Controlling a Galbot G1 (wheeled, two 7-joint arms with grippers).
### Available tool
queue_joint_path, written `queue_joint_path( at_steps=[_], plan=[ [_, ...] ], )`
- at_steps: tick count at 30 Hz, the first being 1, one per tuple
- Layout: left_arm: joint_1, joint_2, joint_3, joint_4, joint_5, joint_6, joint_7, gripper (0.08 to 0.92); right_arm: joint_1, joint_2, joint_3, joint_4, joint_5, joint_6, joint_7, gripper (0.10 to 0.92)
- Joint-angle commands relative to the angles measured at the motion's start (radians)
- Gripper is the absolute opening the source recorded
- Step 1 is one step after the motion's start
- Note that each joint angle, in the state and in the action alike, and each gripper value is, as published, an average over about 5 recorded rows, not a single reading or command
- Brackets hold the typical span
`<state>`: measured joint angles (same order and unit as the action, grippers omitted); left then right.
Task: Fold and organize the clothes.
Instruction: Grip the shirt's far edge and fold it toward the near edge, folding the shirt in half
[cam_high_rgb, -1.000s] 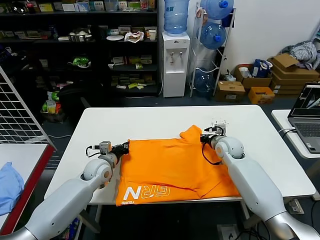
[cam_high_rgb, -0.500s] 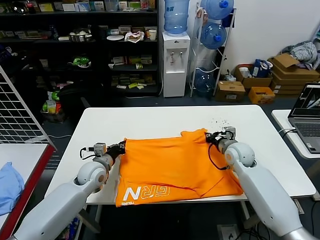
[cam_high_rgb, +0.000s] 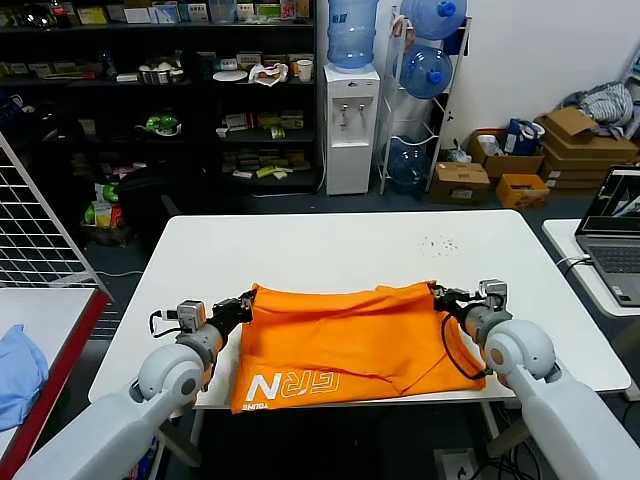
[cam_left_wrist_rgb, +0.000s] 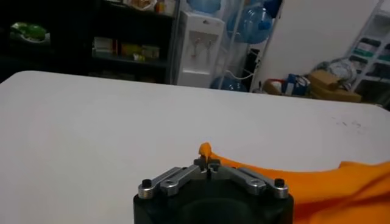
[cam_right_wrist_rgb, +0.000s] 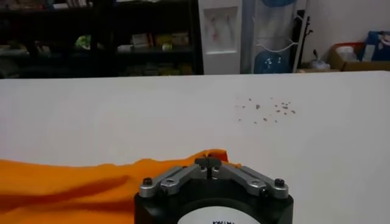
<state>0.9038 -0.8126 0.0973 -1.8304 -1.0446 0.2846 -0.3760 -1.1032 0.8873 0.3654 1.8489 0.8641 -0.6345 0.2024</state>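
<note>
Orange soft-fabric short-sleeved T-shirt (cam_high_rgb: 345, 340) lies at lower centre of the head view on the white rectangular table (cam_high_rgb: 330, 245), white lettering toward the near edge. I have the left gripper (cam_high_rgb: 243, 302) pinched shut on the shirt's far left corner; its wrist view shows a small orange tip (cam_left_wrist_rgb: 205, 149) caught between the closed fingertips. The right gripper (cam_high_rgb: 440, 294) is likewise closed on the far right corner.

Procedure, as I judge it: carry both corners toward the near hem at equal height and speed, keeping the held edge taut and straight so the fold lands square. Release only once the layers lie flat.

Clearance: the printed hem already overhangs the near table edge, so avoid dragging the shirt further forward. Open tabletop lies beyond the shirt, apart from some small dark specks (cam_high_rgb: 438, 243).
</note>
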Motion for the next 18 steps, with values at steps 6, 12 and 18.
queue_joint_path(
  at_steps=[6,12,18],
  plan=[
    [0.197,0.079,-0.058,-0.2,0.018,0.002,-0.025,0.091,-0.23,-0.062,0.111,0.194,0.051,-0.054,0.037,0.122],
    [0.267,0.089,-0.092,-0.229,0.018,0.028,-0.032,0.091,-0.288,-0.064,0.149,0.214,0.042,-0.073,0.031,0.155],
    [0.328,0.092,-0.146,-0.237,0.028,0.034,-0.023,0.182,-0.312,-0.065,0.176,0.228,0.021,-0.072,0.02,0.318]
  ],
)
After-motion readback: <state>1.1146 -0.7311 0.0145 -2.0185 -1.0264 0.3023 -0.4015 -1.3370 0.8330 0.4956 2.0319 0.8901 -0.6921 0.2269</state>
